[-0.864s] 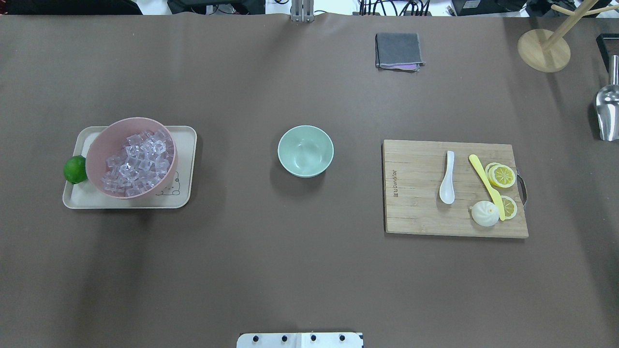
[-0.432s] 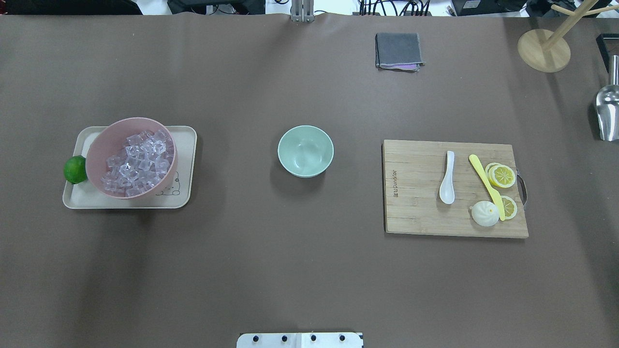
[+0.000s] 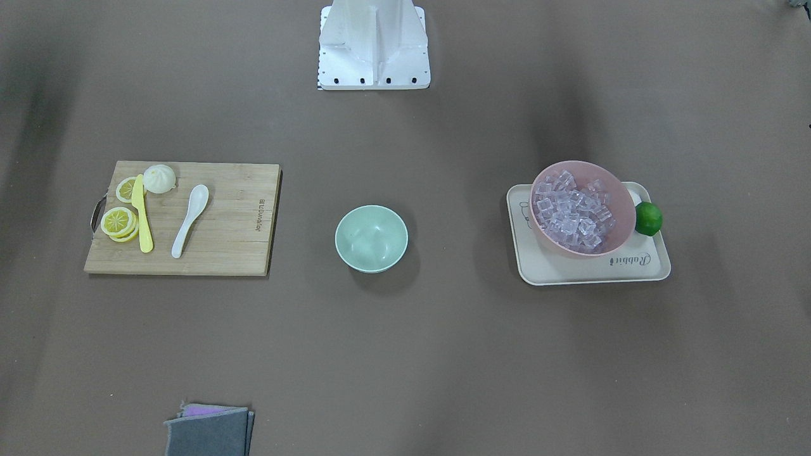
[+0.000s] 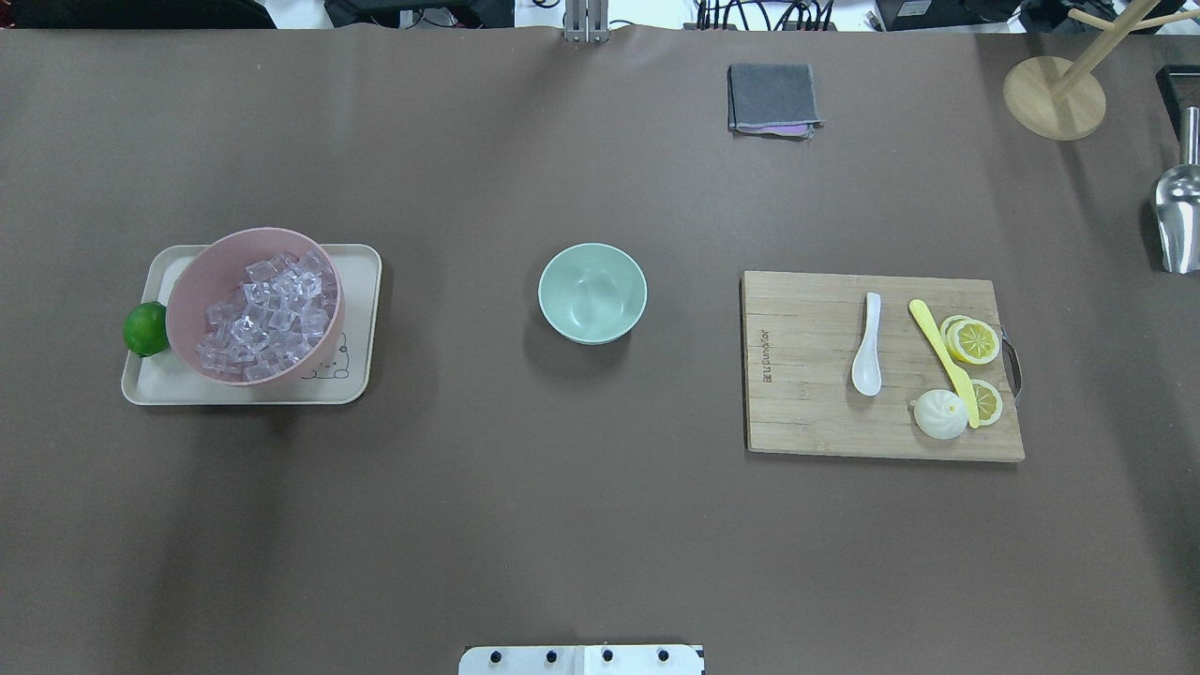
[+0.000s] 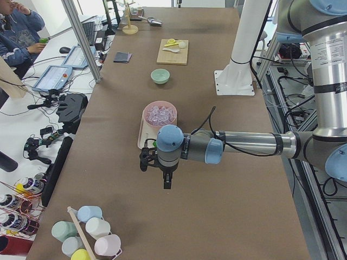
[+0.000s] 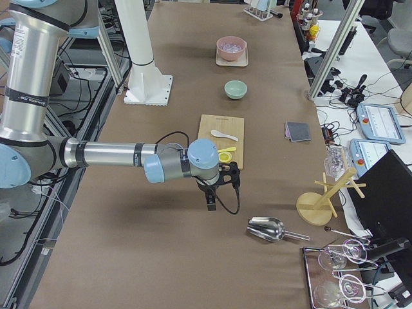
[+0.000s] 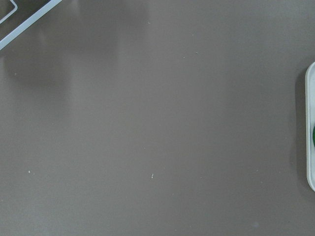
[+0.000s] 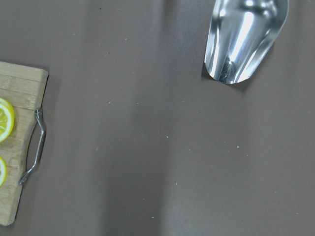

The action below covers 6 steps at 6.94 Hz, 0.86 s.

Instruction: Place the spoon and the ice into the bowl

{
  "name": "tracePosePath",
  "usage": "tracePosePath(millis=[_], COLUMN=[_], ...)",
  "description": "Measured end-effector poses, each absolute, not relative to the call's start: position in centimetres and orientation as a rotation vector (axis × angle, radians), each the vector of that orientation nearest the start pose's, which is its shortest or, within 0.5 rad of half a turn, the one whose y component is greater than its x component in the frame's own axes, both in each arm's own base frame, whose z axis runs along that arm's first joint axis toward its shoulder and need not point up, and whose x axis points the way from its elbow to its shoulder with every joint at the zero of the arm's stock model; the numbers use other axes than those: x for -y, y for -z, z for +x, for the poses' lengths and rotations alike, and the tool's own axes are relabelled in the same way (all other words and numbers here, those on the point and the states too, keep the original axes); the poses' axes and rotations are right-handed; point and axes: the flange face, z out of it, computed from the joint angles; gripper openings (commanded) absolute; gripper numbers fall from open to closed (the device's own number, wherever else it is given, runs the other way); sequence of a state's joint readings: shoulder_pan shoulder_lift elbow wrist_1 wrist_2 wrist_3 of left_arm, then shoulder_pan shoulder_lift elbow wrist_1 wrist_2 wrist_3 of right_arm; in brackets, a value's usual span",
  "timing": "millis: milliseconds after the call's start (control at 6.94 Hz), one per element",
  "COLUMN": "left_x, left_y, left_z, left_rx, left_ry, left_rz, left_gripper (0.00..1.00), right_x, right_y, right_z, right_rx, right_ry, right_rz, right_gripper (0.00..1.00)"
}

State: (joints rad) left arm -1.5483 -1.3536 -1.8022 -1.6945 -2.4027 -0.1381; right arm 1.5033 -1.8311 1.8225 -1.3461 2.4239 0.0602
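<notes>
The white spoon (image 4: 868, 347) lies on the wooden cutting board (image 4: 806, 375), right of the empty mint-green bowl (image 4: 592, 292) at the table's middle. Clear ice cubes (image 4: 267, 314) fill the pink bowl (image 4: 192, 291) on the left. They also show in the front view: spoon (image 3: 190, 218), bowl (image 3: 371, 238), ice (image 3: 572, 212). My left gripper (image 5: 166, 183) hangs over bare table beyond the tray. My right gripper (image 6: 211, 202) hangs past the board's handle end. Both show only in the side views, so I cannot tell whether they are open or shut.
A yellow knife (image 4: 942, 361), lemon slices (image 4: 975, 340) and a bun (image 4: 939, 413) share the board. The pink bowl stands on a cream tray (image 4: 361, 281) with a lime (image 4: 145, 328). A metal scoop (image 4: 1179, 211), a wooden stand (image 4: 1055, 94) and a grey cloth (image 4: 772, 97) lie farther off.
</notes>
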Motion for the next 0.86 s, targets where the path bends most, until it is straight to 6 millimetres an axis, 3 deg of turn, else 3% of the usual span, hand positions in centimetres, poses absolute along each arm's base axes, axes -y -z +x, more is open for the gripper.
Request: tracePosePath(millis=[864], left_x=[41.0], left_y=[-61.47], left_z=[-5.16], left_rx=[-0.837], left_ry=[0.044], left_rz=[0.087], left_gripper=[0.98], right_x=[39.91], right_y=[-61.76], right_z=[3.41], right_rx=[0.815], right_ry=[0.097], right_rz=[0.169], right_gripper=[1.0])
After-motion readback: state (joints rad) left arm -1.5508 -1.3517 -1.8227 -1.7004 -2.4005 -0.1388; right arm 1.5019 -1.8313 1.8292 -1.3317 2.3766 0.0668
